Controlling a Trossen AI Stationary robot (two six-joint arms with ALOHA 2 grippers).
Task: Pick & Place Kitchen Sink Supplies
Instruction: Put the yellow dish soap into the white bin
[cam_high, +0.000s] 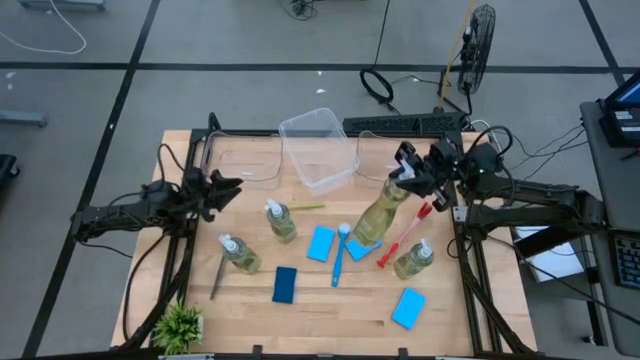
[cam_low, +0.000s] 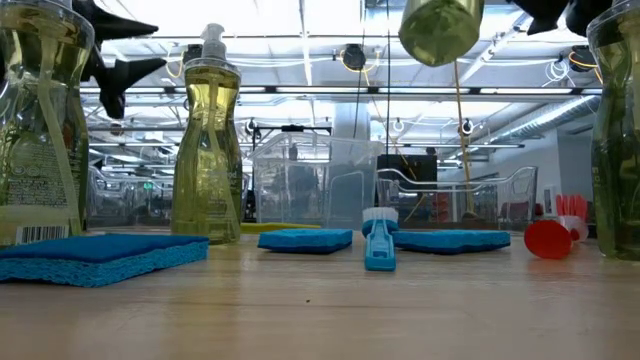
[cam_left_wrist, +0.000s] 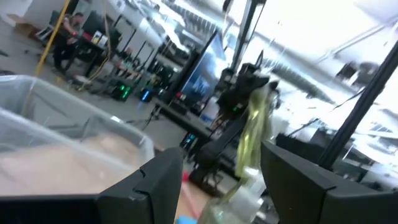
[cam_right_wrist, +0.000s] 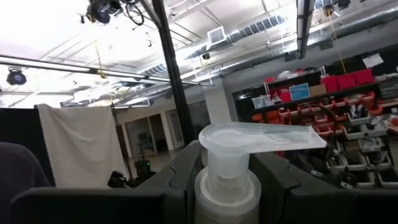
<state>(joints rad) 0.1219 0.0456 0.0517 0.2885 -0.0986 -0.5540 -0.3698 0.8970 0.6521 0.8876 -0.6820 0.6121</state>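
While one bottle (cam_high: 381, 216) is carried clear of the table by the right gripper (cam_high: 412, 172), pinched at the neck under its pump at about 2 o'clock, no supply is seen inside any of the three bins. The near bin (cam_high: 320, 148) at 12 o'clock is seen empty. Three bottles (cam_high: 280, 221) remain standing at centre, 7 and 4 o'clock. Four sponges (cam_high: 320, 243) and the brushes (cam_high: 339, 253) are left loose on the table (cam_high: 330, 318). The left gripper (cam_high: 226, 187) is held at 9 o'clock, fingers spread, empty. Most of the task is judged outstanding.
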